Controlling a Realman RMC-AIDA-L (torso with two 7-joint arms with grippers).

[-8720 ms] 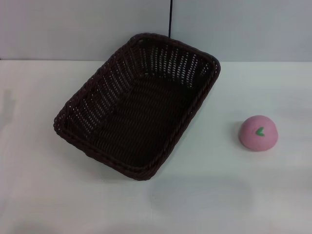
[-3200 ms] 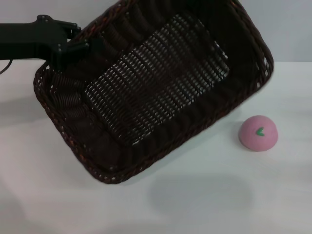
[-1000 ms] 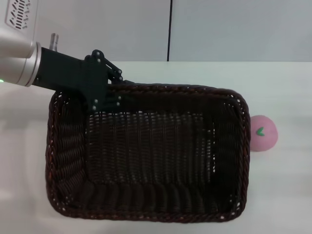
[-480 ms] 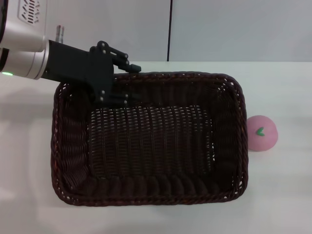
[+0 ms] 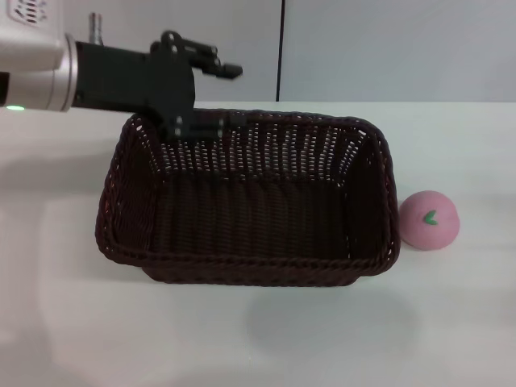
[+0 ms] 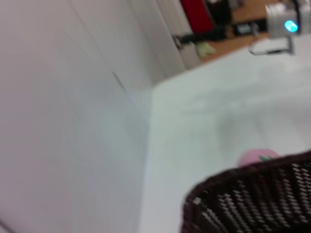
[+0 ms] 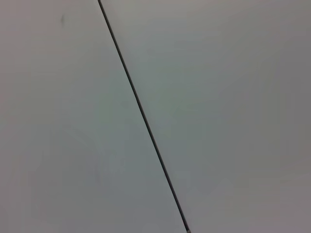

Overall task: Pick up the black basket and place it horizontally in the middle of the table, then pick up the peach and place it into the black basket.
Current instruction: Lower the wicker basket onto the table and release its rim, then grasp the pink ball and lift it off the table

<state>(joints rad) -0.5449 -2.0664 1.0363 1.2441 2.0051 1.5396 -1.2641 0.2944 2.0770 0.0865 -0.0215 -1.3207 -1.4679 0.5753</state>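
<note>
Black basket (image 5: pixel 250 201) sits flat, long side across, mid-table (image 5: pixel 266 339). Left gripper (image 5: pixel 219 97) above its far-left rim, fingers spread apart with nothing between them: one above the rim, one at it. Peach (image 5: pixel 429 219) just beside basket's right end, outside it.

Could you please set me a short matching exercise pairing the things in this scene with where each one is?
Things:
1. black basket
2. peach
3. left gripper
4. table

Places:
A. at the basket's far rim, left end
B. beneath everything
C. lengthwise across the table's middle
D. right of the basket, outside it

Pairs: 1-C, 2-D, 3-A, 4-B
</note>
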